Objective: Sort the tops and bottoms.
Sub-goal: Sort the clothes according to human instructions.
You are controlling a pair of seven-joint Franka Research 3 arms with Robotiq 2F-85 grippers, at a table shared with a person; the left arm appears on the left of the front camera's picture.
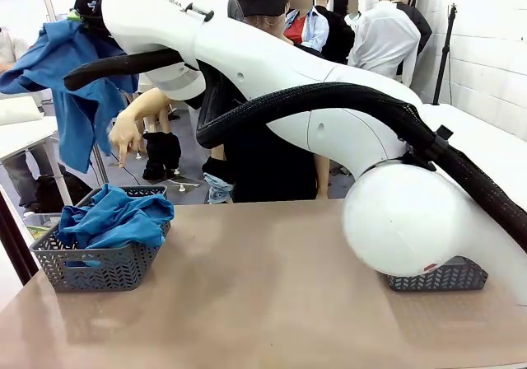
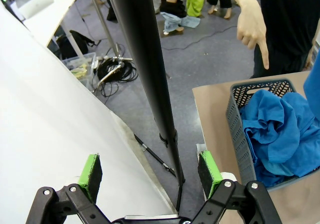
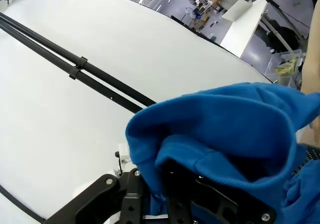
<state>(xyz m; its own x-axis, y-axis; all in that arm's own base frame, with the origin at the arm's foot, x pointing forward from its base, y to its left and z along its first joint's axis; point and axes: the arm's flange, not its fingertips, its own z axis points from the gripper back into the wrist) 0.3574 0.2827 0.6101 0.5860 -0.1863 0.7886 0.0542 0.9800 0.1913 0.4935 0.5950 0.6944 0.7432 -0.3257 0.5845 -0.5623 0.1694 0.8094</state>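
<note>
Right gripper (image 3: 165, 194) raised high at left, clamped on a blue top (image 1: 78, 81) hanging above the left basket (image 1: 99, 266) of tops (image 1: 115, 217). Left gripper (image 2: 152, 176) jaws apart, off the surface (image 1: 263, 295) edge. Person's hand (image 1: 128, 134) points down.

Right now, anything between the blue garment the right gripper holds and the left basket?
Nothing visible. The blue garment hangs above the left basket, and the person's hand points down beside it, not under it.

Crumpled blue tops (image 1: 115, 218) in basket (image 1: 99, 270)
</note>
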